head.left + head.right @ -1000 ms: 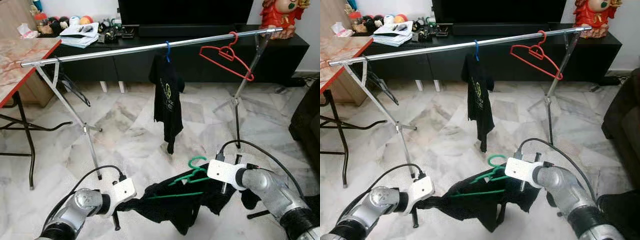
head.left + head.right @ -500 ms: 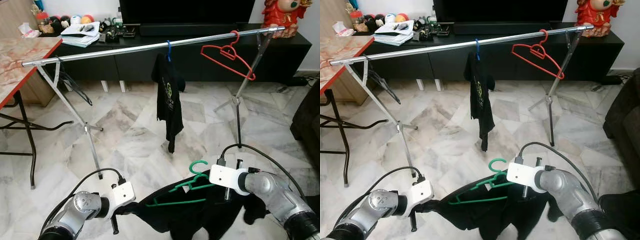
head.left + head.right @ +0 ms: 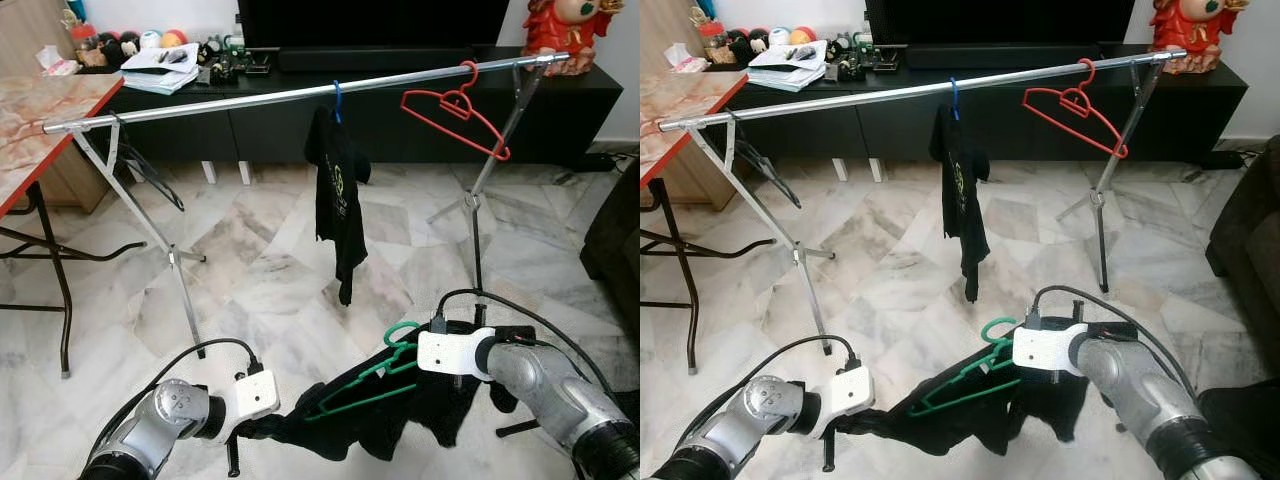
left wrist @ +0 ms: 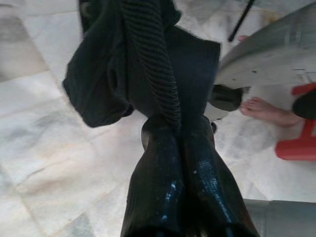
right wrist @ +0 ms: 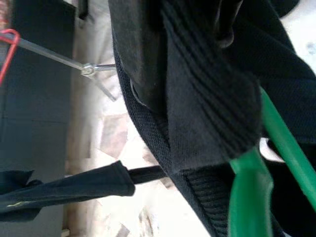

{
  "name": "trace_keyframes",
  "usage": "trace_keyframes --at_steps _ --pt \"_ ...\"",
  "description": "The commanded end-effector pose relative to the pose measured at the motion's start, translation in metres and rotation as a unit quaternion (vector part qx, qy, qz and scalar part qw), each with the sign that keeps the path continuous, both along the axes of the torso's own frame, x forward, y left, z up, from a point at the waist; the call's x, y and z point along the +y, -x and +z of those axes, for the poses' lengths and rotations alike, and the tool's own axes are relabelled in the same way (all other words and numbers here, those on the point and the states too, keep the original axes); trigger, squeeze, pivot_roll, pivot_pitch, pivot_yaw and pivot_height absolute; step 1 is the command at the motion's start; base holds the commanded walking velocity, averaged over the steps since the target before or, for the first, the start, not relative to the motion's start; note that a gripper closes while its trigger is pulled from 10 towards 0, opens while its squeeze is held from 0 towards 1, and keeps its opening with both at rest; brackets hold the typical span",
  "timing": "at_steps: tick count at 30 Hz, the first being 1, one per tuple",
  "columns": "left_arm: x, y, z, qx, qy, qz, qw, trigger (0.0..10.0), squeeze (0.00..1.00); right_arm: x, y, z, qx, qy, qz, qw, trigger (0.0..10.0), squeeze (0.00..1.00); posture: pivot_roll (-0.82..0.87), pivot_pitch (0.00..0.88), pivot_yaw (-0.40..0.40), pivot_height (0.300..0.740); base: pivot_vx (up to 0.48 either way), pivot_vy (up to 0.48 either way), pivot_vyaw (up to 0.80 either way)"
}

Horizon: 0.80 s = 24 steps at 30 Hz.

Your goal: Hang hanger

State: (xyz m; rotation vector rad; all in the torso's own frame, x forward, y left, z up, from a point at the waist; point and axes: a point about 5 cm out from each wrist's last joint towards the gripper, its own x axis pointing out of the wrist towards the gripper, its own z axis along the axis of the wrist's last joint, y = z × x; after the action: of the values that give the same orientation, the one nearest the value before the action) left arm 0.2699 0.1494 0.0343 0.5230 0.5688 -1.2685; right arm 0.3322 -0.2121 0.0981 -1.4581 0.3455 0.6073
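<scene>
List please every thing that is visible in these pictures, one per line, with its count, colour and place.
Clothes rail: one, silver, across the room.
Hung T-shirt: one, black, mid rail on a blue hook.
Red hanger: one, empty, right end of rail.
Green hanger: one, inside the held garment.
Black garment: one, stretched between both grippers.
TV cabinet: one, black, behind the rail.
Table: one, marble-patterned, at left.
Left gripper: shut on garment.
Right gripper: gripping the garment near the hanger.
</scene>
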Motion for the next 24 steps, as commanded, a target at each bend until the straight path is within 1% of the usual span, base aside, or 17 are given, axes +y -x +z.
trace_keyframes --at_steps 1,3,4,5,8,9,11,12,13,14,15,16,18,19,22,23,24 --pt "0.055 0.039 -0.035 0.130 -0.100 0.031 0.986 0.0 0.00 -0.064 -0.012 0.039 -0.083 0.065 -0.135 0.985 0.0 0.00 0.01 0.133 0.053 0.740 0.000 0.000 0.00" --pt "0.057 0.044 -0.035 0.145 -0.105 0.022 0.984 0.1 0.00 -0.068 -0.012 0.039 -0.101 0.094 -0.131 0.982 0.0 0.00 0.01 0.133 0.053 0.740 0.000 0.000 0.00" --pt "0.057 0.044 -0.035 0.145 -0.105 0.022 0.984 0.1 0.00 -0.068 -0.012 0.039 -0.101 0.094 -0.131 0.982 0.0 0.00 0.01 0.133 0.053 0.740 0.000 0.000 0.00" --pt "0.058 0.045 -0.035 0.150 -0.108 0.018 0.983 0.2 0.00 -0.070 -0.012 0.039 -0.112 0.114 -0.125 0.979 0.0 0.00 0.00 0.130 0.054 0.740 0.000 0.000 0.00" --pt "0.058 0.047 -0.034 0.157 -0.110 0.012 0.981 0.0 0.00 -0.071 -0.013 0.040 -0.126 0.140 -0.113 0.976 0.0 0.00 0.00 0.130 0.054 0.740 0.000 0.000 0.00" --pt "0.057 0.048 -0.033 0.159 -0.111 0.009 0.981 0.0 0.00 -0.071 -0.013 0.039 -0.128 0.148 -0.109 0.975 0.0 0.00 0.00 0.130 0.054 0.740 0.000 0.000 0.00" --pt "0.057 0.048 -0.033 0.159 -0.112 0.008 0.981 0.0 0.00 -0.071 -0.013 0.037 -0.129 0.140 -0.111 0.976 0.0 0.00 0.00 0.124 0.052 0.740 0.000 0.000 0.00" --pt "0.056 0.046 -0.031 0.156 -0.112 0.012 0.981 0.0 0.00 -0.068 -0.013 0.034 -0.124 0.105 -0.122 0.979 0.0 0.00 0.00 0.124 0.052 0.740 0.000 0.000 0.00" --pt "0.055 0.045 -0.029 0.154 -0.108 0.017 0.982 0.0 0.00 -0.066 -0.013 0.031 -0.120 0.086 -0.127 0.981 0.0 0.00 0.00 0.123 0.051 0.740 0.000 0.000 0.00" --pt "0.055 0.043 -0.027 0.151 -0.100 0.023 0.983 0.0 0.00 -0.062 -0.012 0.028 -0.112 0.054 -0.135 0.983 0.0 0.00 0.00 0.122 0.051 0.740 0.000 0.000 0.00" --pt "0.054 0.041 -0.025 0.147 -0.090 0.030 0.985 0.1 0.00 -0.057 -0.011 0.023 -0.098 0.007 -0.149 0.984 0.0 0.00 0.00 0.122 0.050 0.740 0.000 0.000 0.00" --pt "0.051 0.034 -0.016 0.140 -0.056 0.044 0.988 0.0 0.00 -0.045 -0.009 0.013 -0.062 -0.086 -0.170 0.980 0.0 0.00 0.00 0.122 0.050 0.740 0.000 0.000 0.00" --pt "0.048 0.028 -0.005 0.132 -0.019 0.053 0.990 0.0 0.00 -0.037 -0.008 0.009 -0.051 -0.108 -0.167 0.979 0.0 0.00 0.00 0.123 0.050 0.740 0.000 0.000 0.00" --pt "0.044 0.021 0.010 0.125 0.025 0.059 0.990 0.0 0.00 -0.032 -0.006 0.003 -0.054 -0.082 -0.152 0.984 0.0 0.00 0.00 0.123 0.051 0.740 0.000 0.000 0.00" --pt "0.041 0.016 0.029 0.113 0.064 0.059 0.990 0.0 0.00 -0.024 -0.004 -0.006 -0.041 -0.104 -0.155 0.982 0.0 0.00 0.02 0.123 0.053 0.740 0.000 0.000 0.00" --pt "0.038 0.013 0.040 0.099 0.088 0.055 0.990 0.0 0.00 -0.017 -0.003 -0.011 -0.031 -0.113 -0.151 0.982 0.0 0.00 0.02 0.125 0.052 0.740 0.000 0.000 0.00" --pt "0.037 0.012 0.044 0.095 0.096 0.052 0.989 0.0 0.00 -0.015 -0.003 -0.013 -0.027 -0.111 -0.148 0.982 0.0 0.00 0.02 0.125 0.052 0.740 0.000 0.000 0.00"
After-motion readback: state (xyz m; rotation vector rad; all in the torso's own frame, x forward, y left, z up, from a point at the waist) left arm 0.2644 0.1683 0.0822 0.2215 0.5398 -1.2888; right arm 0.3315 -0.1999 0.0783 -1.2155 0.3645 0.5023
